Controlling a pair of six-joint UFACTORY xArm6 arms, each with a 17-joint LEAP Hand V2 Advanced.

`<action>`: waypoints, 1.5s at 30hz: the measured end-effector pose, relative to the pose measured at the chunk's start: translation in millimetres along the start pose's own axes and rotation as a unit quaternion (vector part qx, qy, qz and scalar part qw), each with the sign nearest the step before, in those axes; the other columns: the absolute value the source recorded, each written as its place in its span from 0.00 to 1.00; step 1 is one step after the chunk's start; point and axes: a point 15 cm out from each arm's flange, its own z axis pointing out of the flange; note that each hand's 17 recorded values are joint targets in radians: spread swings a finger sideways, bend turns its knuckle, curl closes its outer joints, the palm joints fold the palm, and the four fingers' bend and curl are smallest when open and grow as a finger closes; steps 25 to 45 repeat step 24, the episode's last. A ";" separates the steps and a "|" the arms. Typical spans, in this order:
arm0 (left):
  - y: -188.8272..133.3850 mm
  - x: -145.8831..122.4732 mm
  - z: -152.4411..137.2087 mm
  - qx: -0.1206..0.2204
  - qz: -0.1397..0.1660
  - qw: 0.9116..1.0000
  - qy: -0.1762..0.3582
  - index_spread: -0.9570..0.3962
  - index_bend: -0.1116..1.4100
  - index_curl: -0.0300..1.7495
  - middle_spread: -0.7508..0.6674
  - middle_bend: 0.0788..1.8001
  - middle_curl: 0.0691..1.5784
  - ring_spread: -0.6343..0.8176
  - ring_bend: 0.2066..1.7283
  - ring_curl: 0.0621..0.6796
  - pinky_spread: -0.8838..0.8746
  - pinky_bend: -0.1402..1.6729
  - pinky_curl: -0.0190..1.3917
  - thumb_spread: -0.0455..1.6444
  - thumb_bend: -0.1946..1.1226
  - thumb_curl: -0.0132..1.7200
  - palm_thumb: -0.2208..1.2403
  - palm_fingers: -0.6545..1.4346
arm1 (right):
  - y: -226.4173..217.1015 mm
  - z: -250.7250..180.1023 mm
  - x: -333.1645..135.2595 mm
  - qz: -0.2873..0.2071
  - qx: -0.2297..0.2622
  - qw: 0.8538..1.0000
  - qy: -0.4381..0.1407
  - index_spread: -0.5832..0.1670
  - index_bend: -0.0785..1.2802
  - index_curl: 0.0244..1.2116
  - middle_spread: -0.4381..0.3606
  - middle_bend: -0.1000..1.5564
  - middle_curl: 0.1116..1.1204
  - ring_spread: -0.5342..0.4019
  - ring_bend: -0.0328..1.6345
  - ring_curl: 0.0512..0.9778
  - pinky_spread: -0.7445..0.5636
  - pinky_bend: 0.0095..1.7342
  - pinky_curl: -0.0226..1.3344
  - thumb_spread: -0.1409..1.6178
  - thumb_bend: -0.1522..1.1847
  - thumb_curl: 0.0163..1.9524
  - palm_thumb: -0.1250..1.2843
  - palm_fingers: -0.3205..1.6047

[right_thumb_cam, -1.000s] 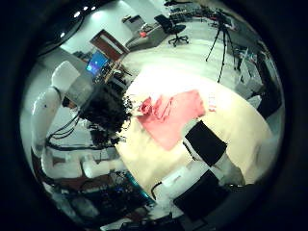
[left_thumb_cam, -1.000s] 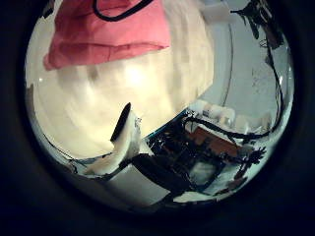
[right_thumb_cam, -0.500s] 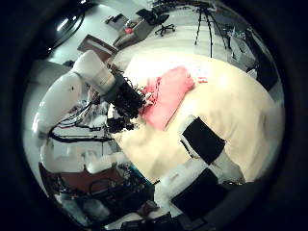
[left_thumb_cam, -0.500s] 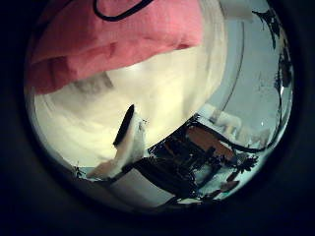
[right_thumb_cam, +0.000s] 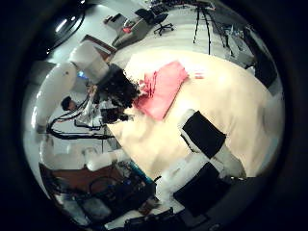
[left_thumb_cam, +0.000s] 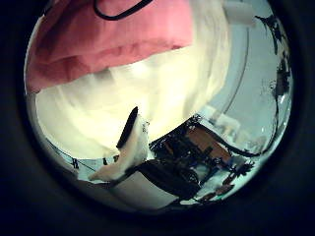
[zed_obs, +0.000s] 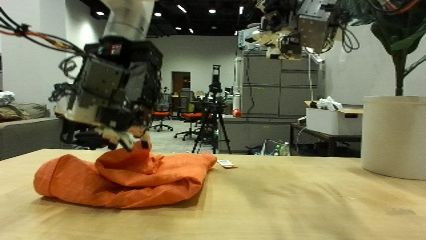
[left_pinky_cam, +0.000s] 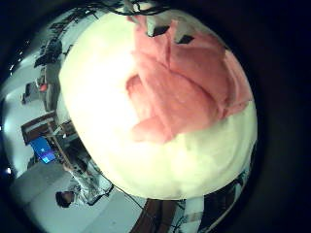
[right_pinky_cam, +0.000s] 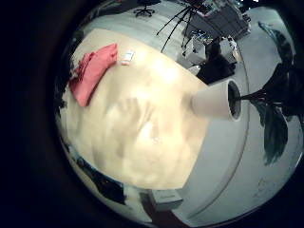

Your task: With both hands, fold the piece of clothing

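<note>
An orange-pink garment (zed_obs: 127, 175) lies crumpled in a heap on the wooden table (zed_obs: 306, 200). My left hand (zed_obs: 109, 88) hangs just above the heap, fingers relaxed and pointing down, their tips close to the cloth's top and holding nothing. The garment (left_pinky_cam: 185, 83) fills much of the left little finger side palm view and shows beyond a straight fingertip (left_thumb_cam: 128, 133) in the thumb side one. My right hand (zed_obs: 300, 25) is high up and far from the cloth, its fingers (right_thumb_cam: 202, 135) straight. It sees the garment (right_thumb_cam: 159, 87) beside the left hand (right_thumb_cam: 117, 91), and the garment (right_pinky_cam: 92, 71) far off.
A white cylindrical plant pot (zed_obs: 396, 135) stands at the right edge of the table, also seen as the pot (right_pinky_cam: 217, 100). A small white object (zed_obs: 229, 164) lies on the table just behind the garment.
The left palm has come closer to the garment, which now fills more of its view. The right hand's view has shifted a little; the left hand now sits against the cloth.
</note>
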 end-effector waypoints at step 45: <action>140.3 37.5 -23.4 0.007 -0.070 0.997 0.024 0.80 0.18 0.19 0.72 0.06 0.15 0.79 0.14 0.27 0.78 0.22 0.24 0.74 0.14 0.18 0.41 0.32 | 187.6 35.9 -19.9 0.054 -0.152 0.986 -0.034 0.22 0.20 0.27 0.43 0.17 0.21 0.75 0.13 0.18 0.78 0.11 0.23 0.84 0.10 0.16 0.49 0.24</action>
